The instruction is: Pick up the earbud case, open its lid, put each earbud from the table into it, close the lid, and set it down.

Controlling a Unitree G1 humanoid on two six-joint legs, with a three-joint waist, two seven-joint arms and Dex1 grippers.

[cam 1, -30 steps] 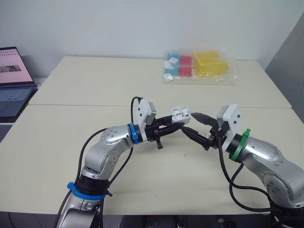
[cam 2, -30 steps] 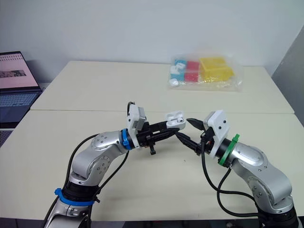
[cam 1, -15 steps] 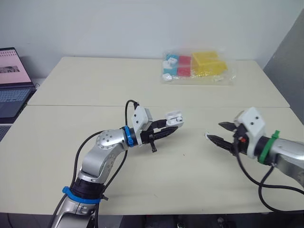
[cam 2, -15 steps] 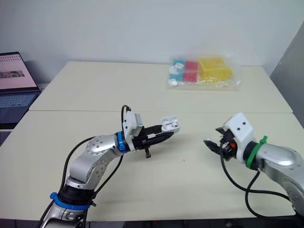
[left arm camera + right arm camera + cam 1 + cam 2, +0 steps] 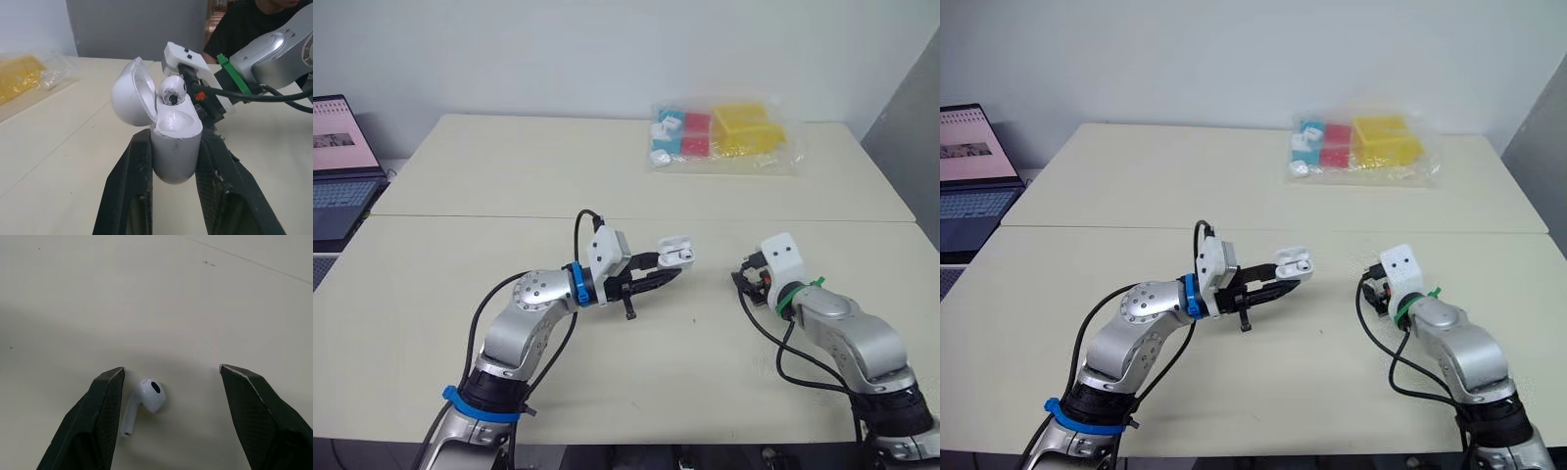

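My left gripper (image 5: 668,264) is shut on the white earbud case (image 5: 676,254) and holds it above the middle of the table. In the left wrist view the lid stands open and one earbud (image 5: 172,90) sits in the case (image 5: 173,147). To its right, my right gripper (image 5: 745,282) points down at the table. It is open (image 5: 171,374) around the second white earbud (image 5: 145,400). That earbud lies flat on the table between the fingers, close to one finger (image 5: 100,406).
A clear bag of coloured blocks (image 5: 720,137) lies at the back of the table. A laptop (image 5: 337,166) stands off the left edge. A seam (image 5: 460,216) crosses the table. A person in dark clothes (image 5: 259,19) shows behind my right arm.
My right gripper drew back to the right from the case, then tipped down over the earbud on the table. The left gripper still holds the open case and has shifted a little.
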